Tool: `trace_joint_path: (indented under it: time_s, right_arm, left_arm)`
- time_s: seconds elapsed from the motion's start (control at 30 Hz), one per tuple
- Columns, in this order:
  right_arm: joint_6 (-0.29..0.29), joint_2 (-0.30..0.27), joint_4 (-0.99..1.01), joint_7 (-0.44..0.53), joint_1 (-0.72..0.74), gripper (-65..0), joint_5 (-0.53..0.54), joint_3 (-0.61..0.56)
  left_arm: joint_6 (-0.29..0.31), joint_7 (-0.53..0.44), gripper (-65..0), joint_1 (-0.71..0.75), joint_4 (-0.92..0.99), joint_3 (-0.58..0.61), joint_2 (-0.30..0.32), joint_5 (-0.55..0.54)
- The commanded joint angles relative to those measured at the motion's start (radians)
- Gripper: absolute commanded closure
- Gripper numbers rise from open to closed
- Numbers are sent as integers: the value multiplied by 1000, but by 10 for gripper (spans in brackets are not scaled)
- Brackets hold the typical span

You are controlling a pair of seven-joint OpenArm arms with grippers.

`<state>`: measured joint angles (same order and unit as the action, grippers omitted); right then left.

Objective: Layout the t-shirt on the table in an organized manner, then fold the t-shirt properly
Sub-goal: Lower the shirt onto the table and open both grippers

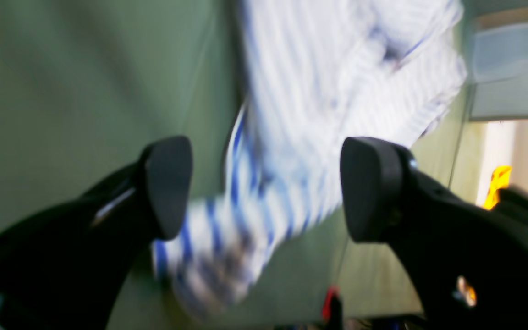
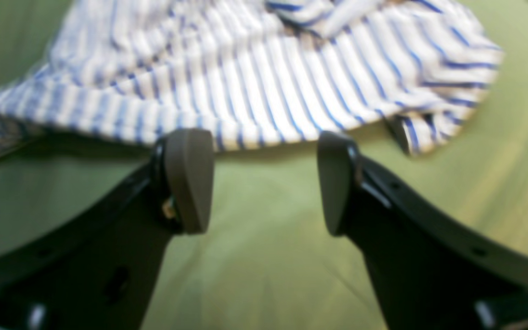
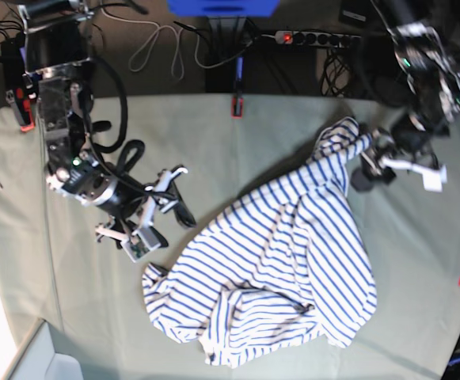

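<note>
T-shirt (image 3: pixel 273 269), white with blue stripes, lying crumpled across the centre and lower middle of the green tabletop (image 3: pixel 237 150) in the base view, one end stretching toward the upper right. Left hand (image 3: pixel 370 162), at upper right just beside that end, jaws spread wide, gripping nothing. Right hand (image 3: pixel 160 207), at centre left near the shirt's edge, likewise wide open and empty.
</note>
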<state>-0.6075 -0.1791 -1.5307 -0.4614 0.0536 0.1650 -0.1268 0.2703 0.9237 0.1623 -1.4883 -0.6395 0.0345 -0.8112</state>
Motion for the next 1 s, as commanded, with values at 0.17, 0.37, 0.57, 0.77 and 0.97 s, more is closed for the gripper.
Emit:
trace_joint_path:
  time_s: [0.17, 0.37, 0.57, 0.77, 0.97]
  right_arm:
    - [-7, -40, -20, 28, 19, -368, 20, 14]
    - [-7, -49, -20, 26, -4, -368, 18, 14]
    - [-7, -61, -15, 26, -10, -368, 18, 14]
    - [-7, -83, -15, 26, -30, -368, 18, 16]
    - [-7, -90, -14, 26, -33, -368, 18, 16]
  left_arm:
    - [13, -99, -491, 130, -68, -10, -81, -30]
    - [13, -133, -491, 144, -51, -13, -95, -30]
    - [14, -133, -491, 133, -51, -73, -100, -37]
    - [14, -131, -491, 85, 97, -116, -94, -40]
    - [25, -128, -482, 64, 143, -116, -98, -41]
